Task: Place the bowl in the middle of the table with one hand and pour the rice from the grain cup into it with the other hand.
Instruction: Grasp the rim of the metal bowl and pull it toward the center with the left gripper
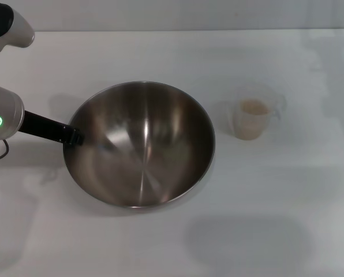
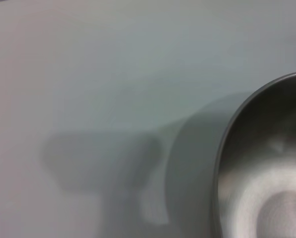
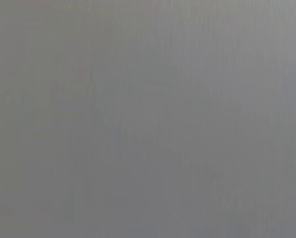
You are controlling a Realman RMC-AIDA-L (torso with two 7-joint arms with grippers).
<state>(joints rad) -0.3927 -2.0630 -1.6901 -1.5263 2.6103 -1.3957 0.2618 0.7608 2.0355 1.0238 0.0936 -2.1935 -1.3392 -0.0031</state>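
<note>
The large steel bowl (image 1: pixel 140 144) sits on the white table (image 1: pixel 160 52) near the middle of the head view. My left gripper (image 1: pixel 75 137) reaches in from the left, its black fingers closing on the bowl's left rim. The bowl's rim and inside also show in the left wrist view (image 2: pixel 267 173). The small clear grain cup (image 1: pixel 254 119) stands upright to the right of the bowl, apart from it, with pale rice (image 1: pixel 253 108) inside. My right gripper is out of the head view, and its wrist view shows only a plain grey surface.
The left arm's white housing (image 1: pixel 4 109) with a green light is at the left edge. The table's far edge (image 1: pixel 172 30) runs along the top of the head view. Bare tabletop lies in front of the bowl and cup.
</note>
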